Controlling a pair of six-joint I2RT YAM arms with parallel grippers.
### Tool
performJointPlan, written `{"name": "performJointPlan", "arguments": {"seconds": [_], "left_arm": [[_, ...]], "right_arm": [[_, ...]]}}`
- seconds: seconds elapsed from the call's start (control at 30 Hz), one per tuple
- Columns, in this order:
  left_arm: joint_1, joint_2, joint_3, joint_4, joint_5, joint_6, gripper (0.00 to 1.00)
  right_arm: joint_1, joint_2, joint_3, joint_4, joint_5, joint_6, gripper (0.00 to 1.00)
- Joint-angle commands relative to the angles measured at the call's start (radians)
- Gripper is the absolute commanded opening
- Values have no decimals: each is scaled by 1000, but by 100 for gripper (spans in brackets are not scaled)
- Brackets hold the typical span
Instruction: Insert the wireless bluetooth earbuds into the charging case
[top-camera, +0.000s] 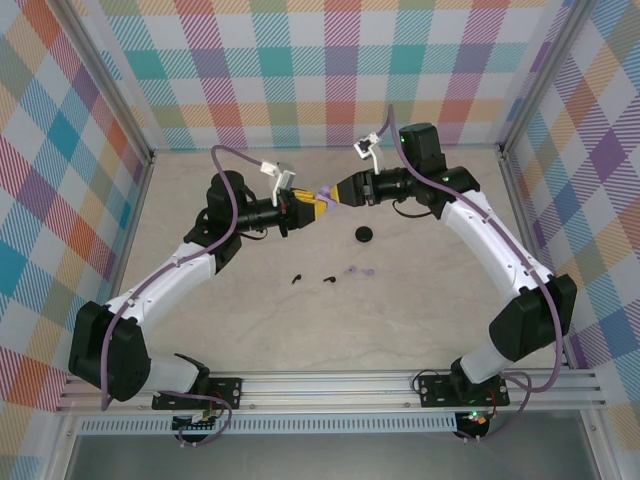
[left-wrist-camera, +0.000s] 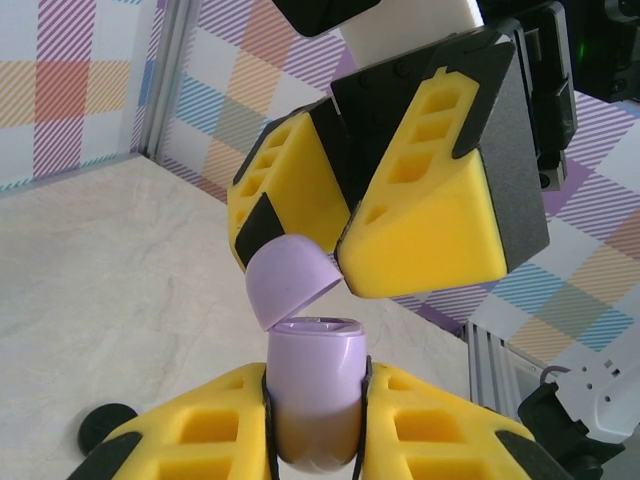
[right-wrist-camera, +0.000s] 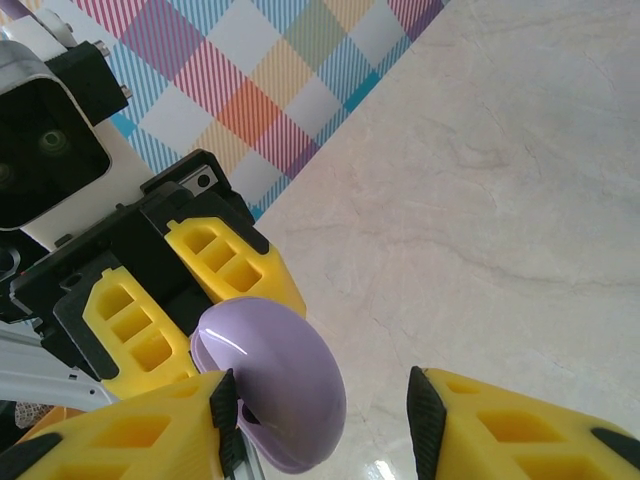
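My left gripper (left-wrist-camera: 316, 425) is shut on the body of a lilac charging case (left-wrist-camera: 315, 365), held up above the table between the two arms (top-camera: 324, 192). Its domed lid (left-wrist-camera: 290, 275) stands hinged open. My right gripper (right-wrist-camera: 325, 420) is open around that lid (right-wrist-camera: 280, 385): one pad (right-wrist-camera: 222, 415) touches it, the other (right-wrist-camera: 425, 420) stands well clear. On the table below lie two black earbuds (top-camera: 296, 277) (top-camera: 327, 278) and two pale lilac earbuds (top-camera: 352, 270) (top-camera: 368, 271), all loose.
A round black case (top-camera: 365, 233) sits on the table just behind the earbuds, seen low left in the left wrist view (left-wrist-camera: 105, 425). Checked walls with metal posts (top-camera: 150, 150) close in the back and sides. A rail (top-camera: 330, 385) runs along the near edge.
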Motion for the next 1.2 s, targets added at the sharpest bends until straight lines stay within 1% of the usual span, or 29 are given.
{"name": "performJointPlan", "arguments": {"seconds": [0.0,0.23,0.4,0.5,0.6,0.73,0.8,0.9,1.0,1.07,1.17], "left_arm": [[-8,-18,35,23,53,3,6],[-9,-21,34,17,55,3,6],[-8,-25,26,15,48,3,6],[-9,-27,21,18,46,3,6],[-9,-29,20,24,43,-1,6],[-8,-30,13,64,46,-27,6],[-8,-31,10,88,49,-42,6],[-8,-31,6,114,48,-60,6],[-9,-31,-2,132,33,-83,6],[-8,-30,-16,168,32,-109,6],[-9,-27,-46,244,31,-150,6]], "right_arm": [[-5,-28,19,-17,29,-1,51],[-6,-35,25,-42,127,17,57],[-6,-63,19,-37,138,20,58],[-9,-87,9,-30,119,22,58],[-26,-113,-18,-4,59,29,59],[-65,-127,-48,13,-70,28,58],[-78,-127,-54,5,-107,20,58],[-89,-129,-61,-24,-107,-3,58],[-111,-144,-94,-47,-78,-13,58],[-129,-154,-119,-63,-54,-11,57],[-132,-162,-144,-72,-54,-7,57]]}}
